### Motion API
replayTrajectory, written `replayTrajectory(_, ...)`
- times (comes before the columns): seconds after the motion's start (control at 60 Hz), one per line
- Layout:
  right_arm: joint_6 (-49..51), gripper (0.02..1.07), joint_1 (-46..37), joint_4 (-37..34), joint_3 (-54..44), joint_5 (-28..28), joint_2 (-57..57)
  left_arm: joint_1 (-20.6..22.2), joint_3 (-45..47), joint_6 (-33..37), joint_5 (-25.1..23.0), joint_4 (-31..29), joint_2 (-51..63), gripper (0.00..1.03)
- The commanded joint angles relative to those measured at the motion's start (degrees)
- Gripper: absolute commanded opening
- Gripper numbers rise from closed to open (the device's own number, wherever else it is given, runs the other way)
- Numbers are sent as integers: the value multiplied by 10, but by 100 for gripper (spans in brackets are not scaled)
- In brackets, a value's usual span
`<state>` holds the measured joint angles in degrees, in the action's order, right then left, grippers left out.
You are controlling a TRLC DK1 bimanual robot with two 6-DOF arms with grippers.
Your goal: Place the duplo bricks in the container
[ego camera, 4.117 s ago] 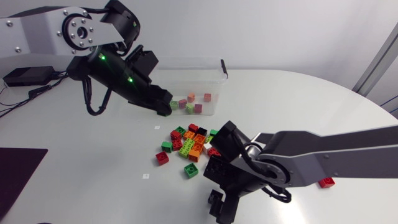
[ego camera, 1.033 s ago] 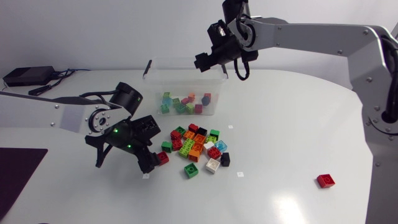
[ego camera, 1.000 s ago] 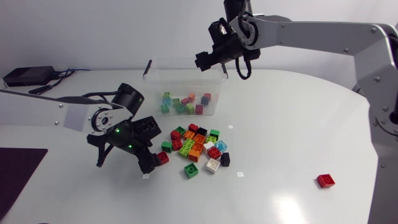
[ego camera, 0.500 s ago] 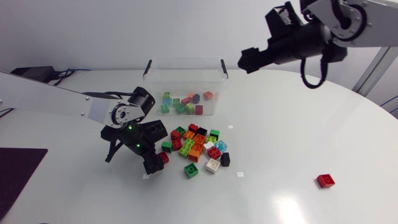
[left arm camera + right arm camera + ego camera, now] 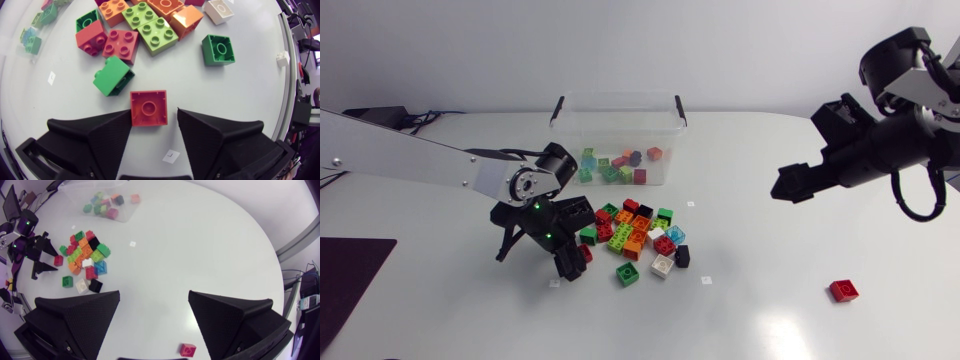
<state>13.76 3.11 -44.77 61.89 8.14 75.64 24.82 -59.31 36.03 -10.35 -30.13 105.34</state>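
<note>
- In the head view, red brick [image 5: 585, 252] partly covered by the left tool [image 5: 578, 242].
- In the left wrist view, white brick [image 5: 219, 8] and orange bricks [image 5: 175, 12] clipped by the frame.
- Bricks [image 5: 612, 172] inside the container [image 5: 620, 128] too small to count.
- Right arm [image 5: 910, 140] cut off at the head view's side edge.
- Studs on the lone red brick [image 5: 188, 349] too small to make out.

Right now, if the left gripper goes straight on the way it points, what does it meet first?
Most likely the table top, as the red brick already lies between the open fingers of the left gripper.
</note>
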Motion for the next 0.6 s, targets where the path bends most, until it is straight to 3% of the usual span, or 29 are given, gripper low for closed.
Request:
replayTrajectory(0.0,21,101,-24,-18,-27,-15,-7,0,1,2,-12,-10,7,33)
replayTrajectory(0.117,36,101,-57,-32,-55,-27,-10,-4,11,4,-15,-12,-8,12)
replayTrajectory(0.417,94,101,-166,-43,-114,-49,7,-16,25,6,-27,-40,-92,11)
replayTrajectory(0.583,129,99,-217,3,-153,-57,50,-16,15,4,-32,-55,-122,11)
